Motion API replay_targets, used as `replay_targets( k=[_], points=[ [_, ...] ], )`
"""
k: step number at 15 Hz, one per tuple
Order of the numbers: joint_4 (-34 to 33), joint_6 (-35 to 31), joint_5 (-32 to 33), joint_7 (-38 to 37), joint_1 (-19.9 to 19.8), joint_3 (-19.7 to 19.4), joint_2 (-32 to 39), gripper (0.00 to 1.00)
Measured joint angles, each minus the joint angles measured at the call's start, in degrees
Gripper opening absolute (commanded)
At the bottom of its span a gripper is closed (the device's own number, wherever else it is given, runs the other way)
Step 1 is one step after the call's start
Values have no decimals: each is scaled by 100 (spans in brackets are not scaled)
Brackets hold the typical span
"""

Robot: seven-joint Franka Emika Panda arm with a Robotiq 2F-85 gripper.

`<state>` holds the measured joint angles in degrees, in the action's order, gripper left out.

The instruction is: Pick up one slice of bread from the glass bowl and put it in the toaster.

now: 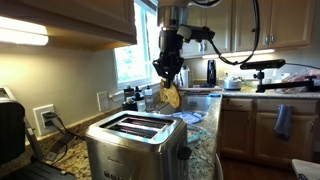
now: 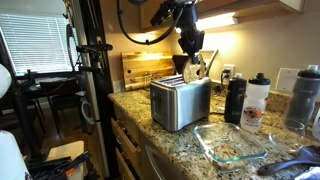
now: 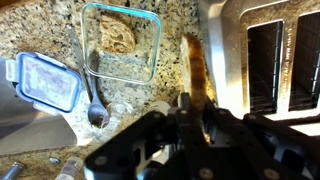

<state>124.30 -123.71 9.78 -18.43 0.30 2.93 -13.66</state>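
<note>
My gripper (image 1: 168, 84) is shut on a tan slice of bread (image 1: 171, 97) and holds it on edge in the air, above and just beside the steel toaster (image 1: 135, 145). In an exterior view the slice (image 2: 194, 70) hangs over the toaster's (image 2: 180, 102) far end. In the wrist view the slice (image 3: 196, 70) runs edge-on from my gripper (image 3: 186, 100) beside the toaster (image 3: 262, 60), whose two dark slots are empty. The glass bowl (image 3: 150, 62) holds another bread slice (image 3: 118, 37).
A blue-rimmed lid (image 3: 44, 82) and a spoon (image 3: 93, 95) lie by the bowl on the granite counter. Bottles (image 2: 235, 98) and the glass bowl (image 2: 232, 143) stand next to the toaster. A black appliance (image 1: 10, 135) sits at the counter's end.
</note>
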Motion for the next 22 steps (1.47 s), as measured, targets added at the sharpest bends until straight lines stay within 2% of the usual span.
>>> replay_targets(
  k=[12,19,22],
  points=[
    [-161,7,-1,65,197,568,-133,7],
    [-365,7,-53,243,313,620,112,7],
    [-455,7,-320,438,348,620,289,7]
  ],
)
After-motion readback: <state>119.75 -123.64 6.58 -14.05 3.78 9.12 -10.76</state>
